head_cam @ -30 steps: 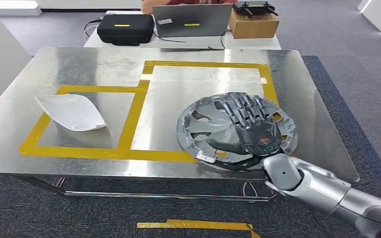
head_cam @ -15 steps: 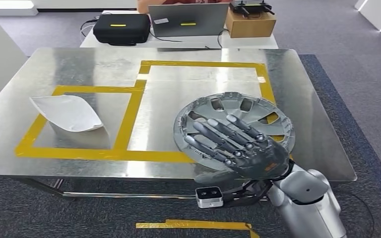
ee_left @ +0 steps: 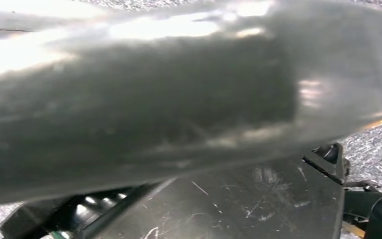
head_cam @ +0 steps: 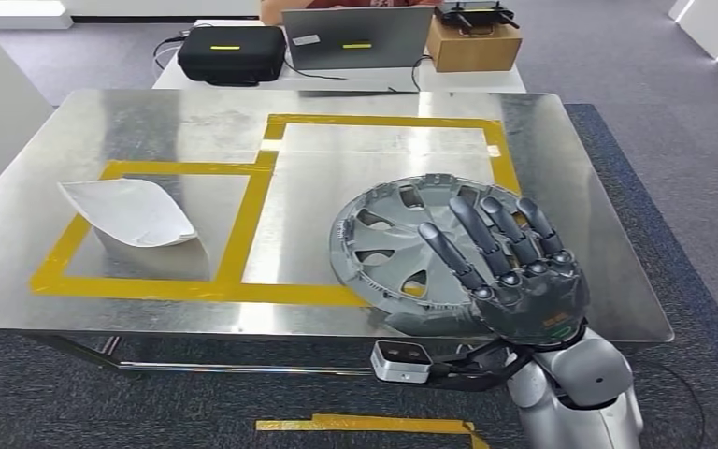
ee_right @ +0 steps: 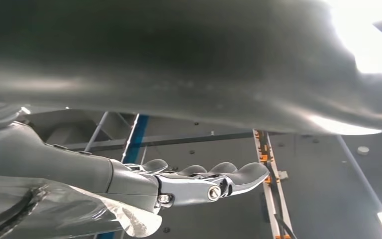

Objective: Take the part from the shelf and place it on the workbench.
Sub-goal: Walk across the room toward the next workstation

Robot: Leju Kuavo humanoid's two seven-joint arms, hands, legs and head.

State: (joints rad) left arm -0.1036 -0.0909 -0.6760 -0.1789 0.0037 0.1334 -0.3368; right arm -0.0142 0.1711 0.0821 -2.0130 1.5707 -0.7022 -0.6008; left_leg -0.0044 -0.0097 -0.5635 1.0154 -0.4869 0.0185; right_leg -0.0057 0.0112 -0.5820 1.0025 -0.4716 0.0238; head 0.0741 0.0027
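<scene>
The grey wheel cover (head_cam: pixel 435 245) lies flat on the steel workbench (head_cam: pixel 150 122) near its front right corner, partly over the yellow tape outline (head_cam: pixel 243 224). The right hand (head_cam: pixel 514 271) is raised above the front edge of the workbench, in front of the wheel cover, its fingers (head_cam: pixel 472 238) straight and spread, holding nothing. A white curved part (head_cam: pixel 131 213) rests near the front left corner, inside the smaller taped box.
</scene>
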